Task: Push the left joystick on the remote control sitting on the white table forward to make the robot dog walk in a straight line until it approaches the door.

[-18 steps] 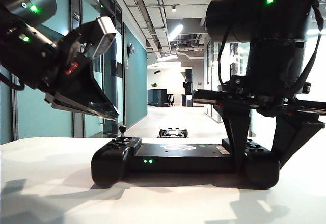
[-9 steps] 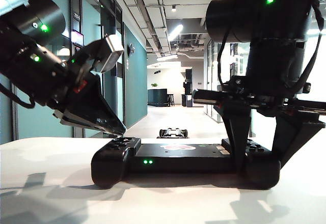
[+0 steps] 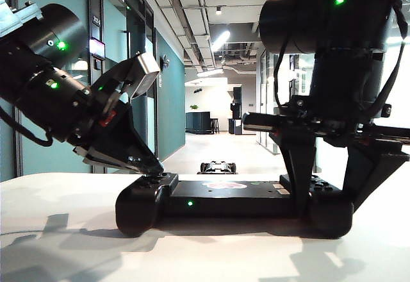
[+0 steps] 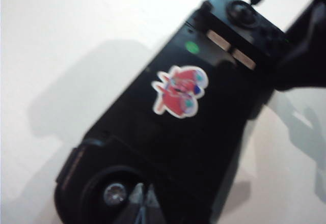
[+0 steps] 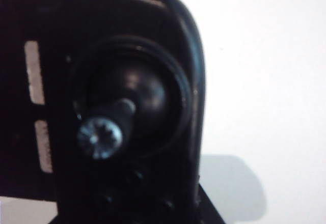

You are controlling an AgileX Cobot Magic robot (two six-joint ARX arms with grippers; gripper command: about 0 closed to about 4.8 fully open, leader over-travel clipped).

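On the white bench (image 3: 57, 243) the remote control (image 3: 224, 199) lies crosswise; the right hand (image 3: 333, 186) straddles its 3 o'clock end, part open, pinning it. The left hand (image 3: 148, 165) (fingers seemingly together) sits tip-down at the left joystick (image 4: 115, 194), holding nothing. Robot dog (image 3: 218, 167) waits at 12 o'clock. Risk: the tip slipping off that small knob, veering the dog
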